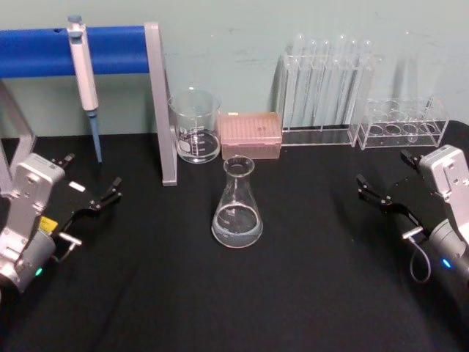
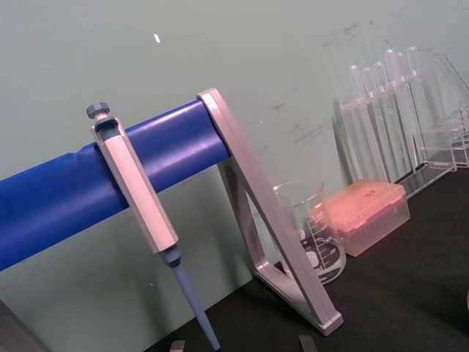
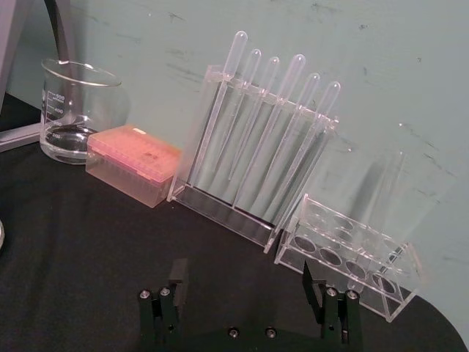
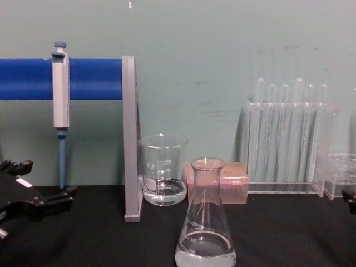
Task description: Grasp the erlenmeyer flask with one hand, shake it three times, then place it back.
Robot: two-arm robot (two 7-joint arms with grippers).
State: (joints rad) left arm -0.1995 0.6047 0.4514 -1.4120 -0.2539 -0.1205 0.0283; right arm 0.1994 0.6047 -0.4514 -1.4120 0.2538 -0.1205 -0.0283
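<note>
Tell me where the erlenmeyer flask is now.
In the head view the erlenmeyer flask stands upright at mid-table, in front of the pink tip box and the beaker, apart from the left gripper and right gripper.

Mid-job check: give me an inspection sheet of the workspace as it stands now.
Surface: black table, no spill seen.
Job's things: erlenmeyer flask upright mid-table, a little clear liquid inside, not grasped.
Clutter: beaker, pink tip box, test tube rack and smaller rack along the back; pipette hangs on the blue stand bar.
Grippers: left gripper open, left of the flask; right gripper open, right of it; both apart from it.
Cables: grey cable loop at the right wrist.
Surroundings: green wall; nothing else seen.
</note>
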